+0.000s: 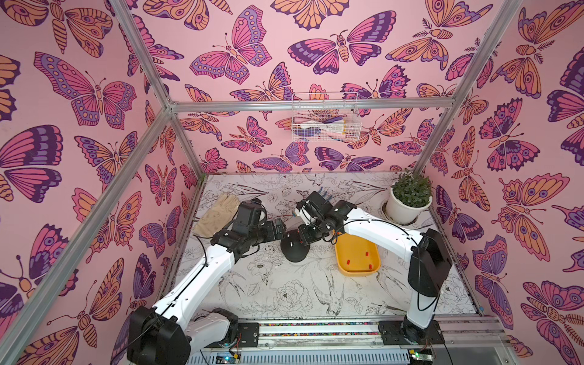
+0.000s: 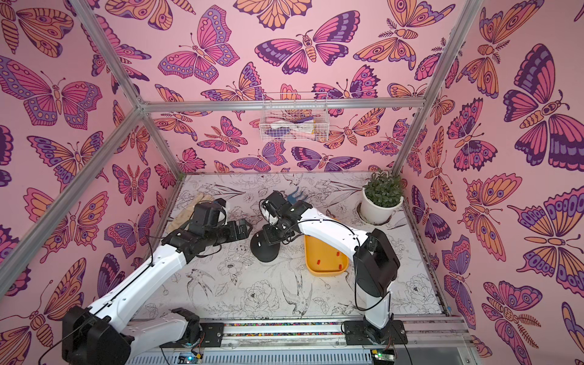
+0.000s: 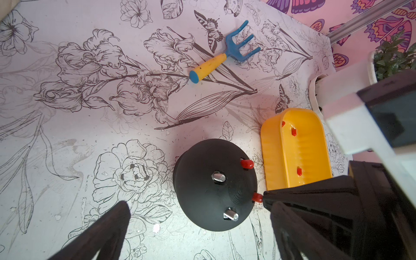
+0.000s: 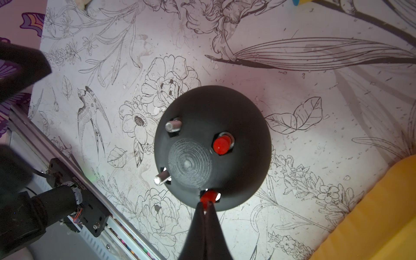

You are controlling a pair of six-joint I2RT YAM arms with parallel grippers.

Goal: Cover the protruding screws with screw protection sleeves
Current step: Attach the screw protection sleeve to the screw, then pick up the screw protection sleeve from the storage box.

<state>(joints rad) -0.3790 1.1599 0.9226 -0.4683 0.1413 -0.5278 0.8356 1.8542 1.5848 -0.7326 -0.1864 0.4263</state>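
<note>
The black dome (image 4: pixel 236 112) stands mid-table, seen in both top views (image 1: pixel 295 252) (image 2: pixel 265 251). Two protruding screws (image 4: pixel 173 126) (image 4: pixel 161 179) stand bare on it. One red screw protection sleeve (image 4: pixel 221 145) sits on another screw. My right gripper (image 4: pixel 206 203) is shut on a second sleeve (image 4: pixel 208 196) at the dome's edge hole, with the screw under it hidden. My left gripper (image 3: pixel 200 204) hovers open beside and above the dome, holding nothing. More sleeves (image 3: pixel 293 132) (image 3: pixel 299 171) lie in the yellow tray (image 3: pixel 270 146) to the right of the dome (image 1: pixel 357 268).
A potted plant (image 1: pixel 407 202) stands at the back right. A beige glove (image 1: pixel 218 215) lies at the back left. A blue and yellow toy rake (image 3: pixel 225 54) lies behind the dome. A wire basket (image 1: pixel 325 117) hangs on the back wall.
</note>
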